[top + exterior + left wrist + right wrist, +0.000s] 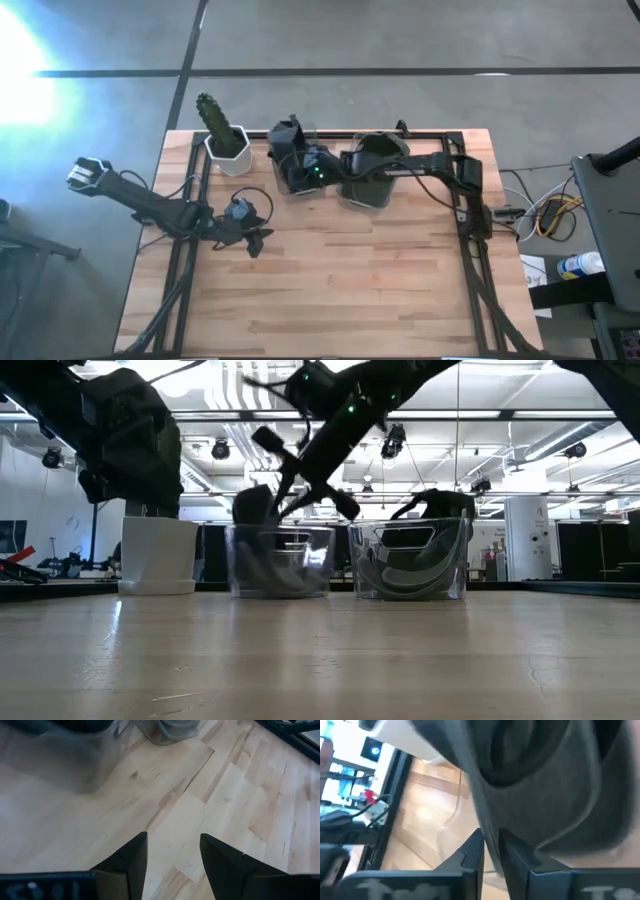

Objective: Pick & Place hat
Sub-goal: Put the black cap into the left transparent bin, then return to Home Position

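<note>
A dark grey hat [545,785] fills the right wrist view; in the high view it [284,131] shows at the far end of the left clear bin [300,172]. My right gripper [491,851] reaches over that bin and is shut on the hat. In the low view the gripper [300,475] stands above the bin [280,560], with the hat [255,505] rising past the bin's rim. A second clear bin [371,180] beside it holds another dark hat [415,550]. My left gripper [250,236] hovers open over bare table, left of centre. My right gripper pinches a fold or edge of the hat's dark fabric [489,832] between its two fingers [472,852]. It comes slanting down from above and from the table's right. Most of the hat spreads beyond the fingertips, over the left bin; whether it still rests in the bin is not clear.
A cactus in a white pot [225,140] stands at the far left of the table, close to the left bin. A dark metal frame [470,215] runs along the table's right side. Bare wood [350,280] spreads over the near half of the table.
</note>
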Controlling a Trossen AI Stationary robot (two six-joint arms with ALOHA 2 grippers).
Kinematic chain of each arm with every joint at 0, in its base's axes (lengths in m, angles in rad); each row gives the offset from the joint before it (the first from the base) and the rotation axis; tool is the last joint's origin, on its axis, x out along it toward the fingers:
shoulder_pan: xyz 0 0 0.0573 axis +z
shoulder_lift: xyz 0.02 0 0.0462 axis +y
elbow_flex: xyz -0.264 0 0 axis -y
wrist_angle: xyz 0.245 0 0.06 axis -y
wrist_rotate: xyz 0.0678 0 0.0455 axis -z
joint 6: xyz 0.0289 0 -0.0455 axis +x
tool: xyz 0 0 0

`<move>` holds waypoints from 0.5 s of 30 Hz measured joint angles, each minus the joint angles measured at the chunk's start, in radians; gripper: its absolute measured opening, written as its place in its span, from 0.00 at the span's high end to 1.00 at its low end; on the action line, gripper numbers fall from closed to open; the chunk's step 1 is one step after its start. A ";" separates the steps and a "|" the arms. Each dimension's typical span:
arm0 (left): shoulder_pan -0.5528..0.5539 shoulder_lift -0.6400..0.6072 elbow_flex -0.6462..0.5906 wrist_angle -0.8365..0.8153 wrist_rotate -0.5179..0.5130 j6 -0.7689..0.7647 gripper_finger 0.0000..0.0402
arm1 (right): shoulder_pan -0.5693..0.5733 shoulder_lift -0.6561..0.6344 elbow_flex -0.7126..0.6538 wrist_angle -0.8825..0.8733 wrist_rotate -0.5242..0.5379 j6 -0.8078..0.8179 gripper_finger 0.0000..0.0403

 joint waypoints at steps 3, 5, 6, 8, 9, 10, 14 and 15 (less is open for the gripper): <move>0.000 0.000 -0.002 0.000 0.000 0.000 0.57 | -0.003 0.021 -0.002 -0.045 -0.007 0.068 0.84; 0.000 0.000 -0.005 -0.002 0.000 0.003 0.57 | -0.003 0.030 -0.002 -0.051 -0.006 0.071 0.81; 0.000 0.000 -0.006 -0.001 0.000 0.005 0.57 | -0.003 0.028 -0.001 -0.052 -0.006 0.069 0.80; 0.000 0.000 -0.007 -0.001 0.000 0.011 0.57 | -0.003 0.021 0.003 -0.056 -0.003 0.047 0.77; 0.000 0.000 -0.007 -0.002 0.000 0.012 0.57 | -0.003 0.015 0.005 -0.057 0.001 0.028 0.76; 0.000 0.000 -0.007 -0.002 0.000 0.014 0.57 | -0.003 0.007 0.010 -0.058 0.006 0.005 0.74; 0.000 0.000 -0.008 -0.006 0.000 0.013 0.57 | -0.005 -0.043 0.053 -0.081 0.013 -0.093 0.68; 0.000 0.000 -0.008 -0.007 0.000 0.015 0.57 | -0.003 -0.052 0.064 -0.095 0.013 -0.115 0.66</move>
